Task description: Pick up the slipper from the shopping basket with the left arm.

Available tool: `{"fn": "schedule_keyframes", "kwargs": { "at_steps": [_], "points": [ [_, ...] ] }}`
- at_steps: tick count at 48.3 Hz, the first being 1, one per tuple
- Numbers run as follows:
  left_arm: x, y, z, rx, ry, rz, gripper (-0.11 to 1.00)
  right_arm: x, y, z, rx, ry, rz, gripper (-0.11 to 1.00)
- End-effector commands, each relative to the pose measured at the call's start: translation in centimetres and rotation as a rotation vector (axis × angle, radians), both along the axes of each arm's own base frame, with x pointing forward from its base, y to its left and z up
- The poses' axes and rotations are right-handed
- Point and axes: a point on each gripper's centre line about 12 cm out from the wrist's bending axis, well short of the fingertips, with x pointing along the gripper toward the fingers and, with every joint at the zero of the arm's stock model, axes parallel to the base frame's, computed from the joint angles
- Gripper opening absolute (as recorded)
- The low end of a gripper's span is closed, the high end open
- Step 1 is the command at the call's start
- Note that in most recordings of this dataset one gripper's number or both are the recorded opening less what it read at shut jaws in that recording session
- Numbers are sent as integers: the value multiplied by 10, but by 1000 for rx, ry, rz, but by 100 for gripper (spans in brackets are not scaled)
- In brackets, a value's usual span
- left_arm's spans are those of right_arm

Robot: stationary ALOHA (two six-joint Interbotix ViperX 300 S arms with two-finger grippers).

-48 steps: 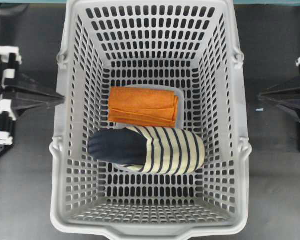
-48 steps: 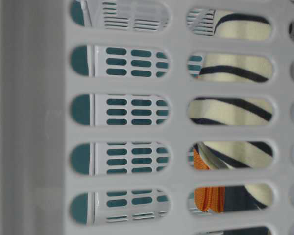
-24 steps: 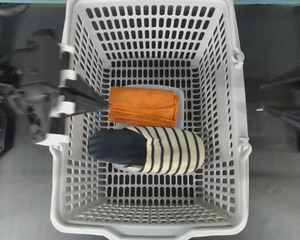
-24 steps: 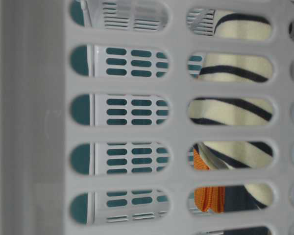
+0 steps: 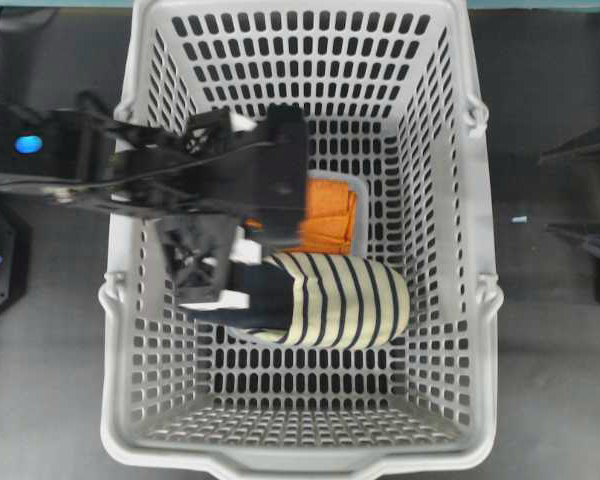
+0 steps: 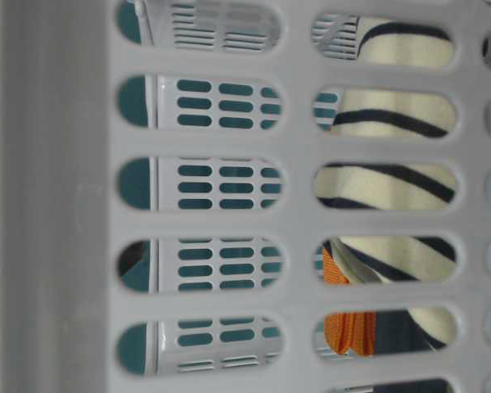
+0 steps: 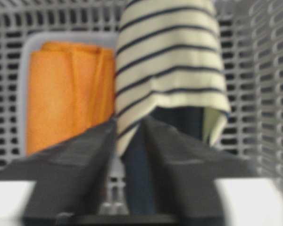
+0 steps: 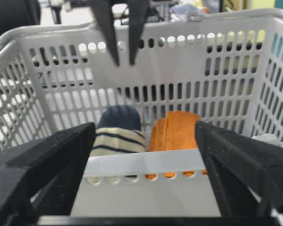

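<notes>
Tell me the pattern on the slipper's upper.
Cream with thin navy stripes on the slipper; the left wrist view shows it best.

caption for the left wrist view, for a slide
Left gripper hovers partly open at the heel end of the striped slipper, folded orange cloth beside it, inside the grey shopping basket.

The left arm point(image 5: 130, 170) is black throughout, built of flat perforated plates with a lattice-patterned panel low on its wrist, a round blue light glowing near its outer end, and small white blocks or ties dotted along the body. Its gripper fingers point(image 7: 80, 155) are matte black wedges tapering to narrow tips, with a white band across the housing beneath them. The right gripper's fingers point(image 8: 47, 155) are likewise black, slim wedges tapering to narrow tips.
</notes>
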Motion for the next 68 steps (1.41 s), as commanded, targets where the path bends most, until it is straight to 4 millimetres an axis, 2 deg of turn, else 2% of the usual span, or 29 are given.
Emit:
{"fn": "schedule_keyframes", "kwargs": {
  "at_steps": [1, 7, 11, 21, 40, 47, 51, 55, 59, 68],
  "points": [
    [16, -5, 9, 10, 9, -16, 44, 1, -1, 8, 4, -22, -3, 80],
    [32, -17, -1, 12, 67, -35, 78, 0, -1, 7, 6, -19, -3, 80],
    [38, -25, -16, 18, 131, -51, 90, -1, -1, 6, 4, -20, -3, 80],
    [48, -36, -50, 14, 224, -50, 90, -1, 1, 3, 19, -20, 1, 80],
    [59, -36, -111, 9, 335, -21, 90, -2, 1, -4, 23, 0, 3, 80],
    [57, -35, -124, 6, 329, -18, 89, -2, 1, -7, 23, 4, 2, 80],
    [55, -33, -129, 5, 321, -14, 85, -2, 1, -9, 23, 7, 2, 80],
    [53, -34, -130, 6, 318, -21, 73, -2, 1, -10, 23, 10, 2, 80],
    [53, -34, -127, 6, 313, -23, 53, -2, 1, -10, 23, 10, 4, 80],
    [56, -32, -94, 2, 255, -21, 8, -2, 1, -10, 23, 9, 2, 80]
  ]
}}
